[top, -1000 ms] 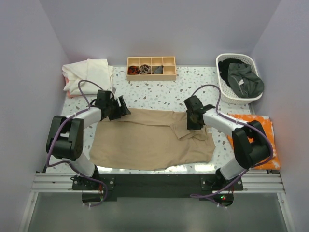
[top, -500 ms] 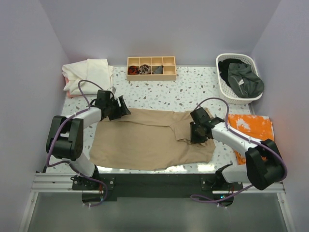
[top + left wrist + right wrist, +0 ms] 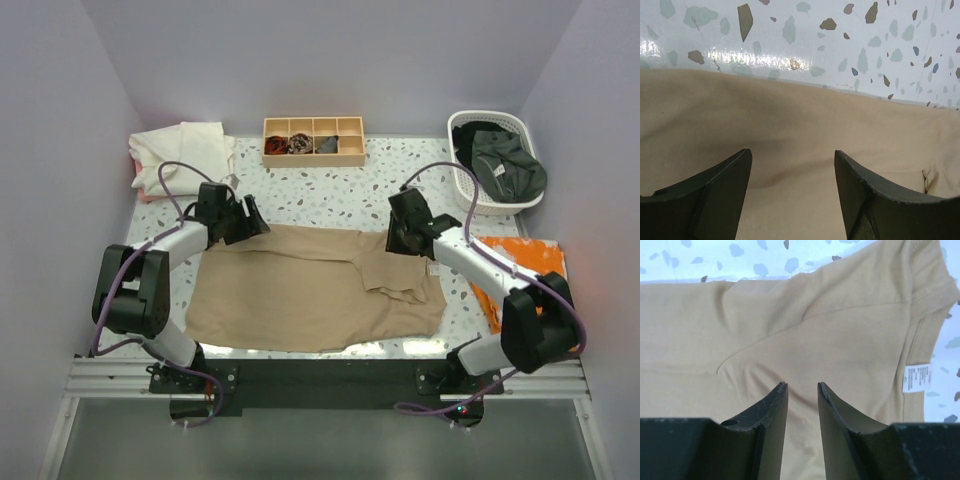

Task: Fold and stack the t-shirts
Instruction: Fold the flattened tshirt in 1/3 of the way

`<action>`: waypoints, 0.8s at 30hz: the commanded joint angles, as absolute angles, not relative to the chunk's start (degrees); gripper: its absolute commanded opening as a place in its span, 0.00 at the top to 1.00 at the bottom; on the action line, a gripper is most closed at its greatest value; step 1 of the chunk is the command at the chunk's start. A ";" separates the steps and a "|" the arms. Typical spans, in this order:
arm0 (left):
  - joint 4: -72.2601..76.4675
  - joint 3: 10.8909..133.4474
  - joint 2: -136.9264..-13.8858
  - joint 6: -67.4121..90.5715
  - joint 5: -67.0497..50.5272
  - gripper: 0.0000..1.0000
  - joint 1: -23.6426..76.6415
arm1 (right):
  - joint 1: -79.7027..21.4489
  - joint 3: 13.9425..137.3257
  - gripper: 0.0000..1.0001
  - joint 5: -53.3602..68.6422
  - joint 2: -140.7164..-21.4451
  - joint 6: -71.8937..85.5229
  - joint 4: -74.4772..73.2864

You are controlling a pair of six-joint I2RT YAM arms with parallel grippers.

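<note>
A tan t-shirt [image 3: 300, 295] lies spread flat across the middle of the table, its right sleeve folded inward. My left gripper [image 3: 248, 218] hovers over the shirt's far left corner, jaws wide open with only tan cloth [image 3: 790, 120] beneath them. My right gripper [image 3: 398, 238] sits over the shirt's far right part near the collar, jaws a narrow gap apart, nothing pinched. Below it, the right wrist view shows tan fabric [image 3: 840, 335] and a white label [image 3: 916, 377]. A cream-white t-shirt [image 3: 185, 155] lies bunched at the back left. Dark t-shirts [image 3: 505, 165] fill the basket.
A white basket [image 3: 470, 190] stands at the back right. A small wooden divided tray [image 3: 313, 155] sits at the back centre. An orange cloth [image 3: 525, 262] lies at the right edge under the right arm. Walls close in on three sides.
My right gripper has pulled back from the folded sleeve toward the shirt's far edge and its jaws have parted a little. The left gripper has barely moved.
</note>
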State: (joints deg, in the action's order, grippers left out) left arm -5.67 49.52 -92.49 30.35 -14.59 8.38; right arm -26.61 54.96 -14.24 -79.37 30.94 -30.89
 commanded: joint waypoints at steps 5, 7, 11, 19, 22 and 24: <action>-5.80 51.24 -90.44 28.83 -13.89 0.28 8.53 | -26.46 48.88 0.69 -9.25 -85.79 30.67 -26.46; -5.80 51.06 -90.53 28.74 -13.71 0.28 8.53 | -27.07 46.07 0.69 -7.39 -84.56 30.76 -26.54; -5.80 51.33 -91.49 28.74 -13.62 0.28 8.44 | -28.30 43.07 0.69 -4.22 -79.82 30.41 -28.03; -6.15 51.94 -92.02 28.74 -13.45 0.28 8.44 | -28.65 43.94 0.67 1.04 -75.41 27.60 -31.46; -6.42 51.77 -92.02 28.65 -13.10 0.29 8.52 | -28.57 45.78 0.66 -3.94 -75.67 28.82 -32.78; -6.59 51.68 -91.67 28.56 -12.66 0.29 8.44 | -28.56 47.28 0.63 -10.79 -76.02 29.61 -32.69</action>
State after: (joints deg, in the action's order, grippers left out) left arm -6.44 49.82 -92.18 30.33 -13.85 8.38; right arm -28.51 42.94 -2.72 -75.99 28.93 -31.33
